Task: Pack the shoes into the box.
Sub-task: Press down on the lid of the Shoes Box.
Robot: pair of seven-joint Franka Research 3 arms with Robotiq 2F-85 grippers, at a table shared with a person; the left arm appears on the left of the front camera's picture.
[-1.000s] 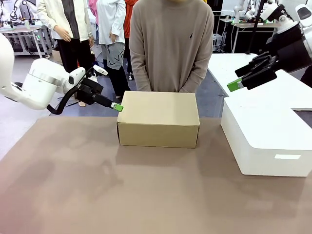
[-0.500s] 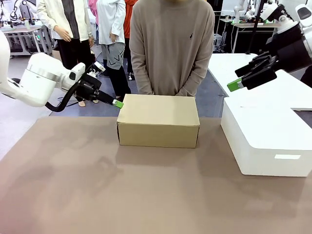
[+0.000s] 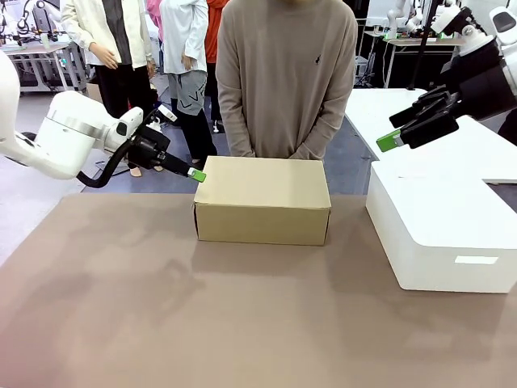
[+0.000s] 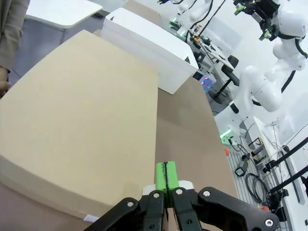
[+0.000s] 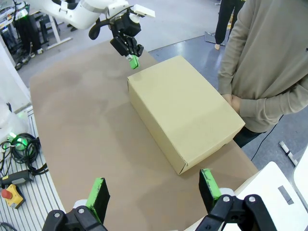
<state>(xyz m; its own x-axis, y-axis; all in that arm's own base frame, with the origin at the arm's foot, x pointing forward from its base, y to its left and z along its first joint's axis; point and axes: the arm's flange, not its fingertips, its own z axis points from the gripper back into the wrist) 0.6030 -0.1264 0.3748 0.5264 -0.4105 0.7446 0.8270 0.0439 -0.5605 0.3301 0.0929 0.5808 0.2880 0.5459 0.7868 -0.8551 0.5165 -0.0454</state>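
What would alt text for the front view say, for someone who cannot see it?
A closed tan-brown cardboard shoebox sits on a brown table before a standing person in a beige sweater. The left gripper, jaws shut, points at the box's upper left corner; the right gripper hangs with jaws open above a larger white rectangular box.

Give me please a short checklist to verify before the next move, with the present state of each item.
1. Box lid is shut flat: ok.
2. Left gripper shut, holding nothing, its tip at the box's upper left corner: ok.
3. Right gripper open and empty, raised above the white box: ok.
4. Person's hands close behind the box's far side: not ok, they could be in the way.
5. Shoes inside the box: cannot tell, lid hides them.
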